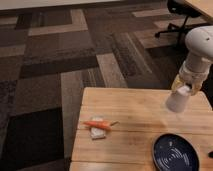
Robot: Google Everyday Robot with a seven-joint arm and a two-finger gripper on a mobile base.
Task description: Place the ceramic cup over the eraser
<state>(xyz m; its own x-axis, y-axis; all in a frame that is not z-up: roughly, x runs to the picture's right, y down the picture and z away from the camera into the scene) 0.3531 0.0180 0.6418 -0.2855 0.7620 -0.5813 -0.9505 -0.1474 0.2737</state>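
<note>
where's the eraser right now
In the camera view the eraser lies on the table's left part, against the carrot; the gripper holds the ceramic cup far right.

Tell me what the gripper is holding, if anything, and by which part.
The gripper holds the ceramic cup by its upper end, at the right side of the table.
</note>
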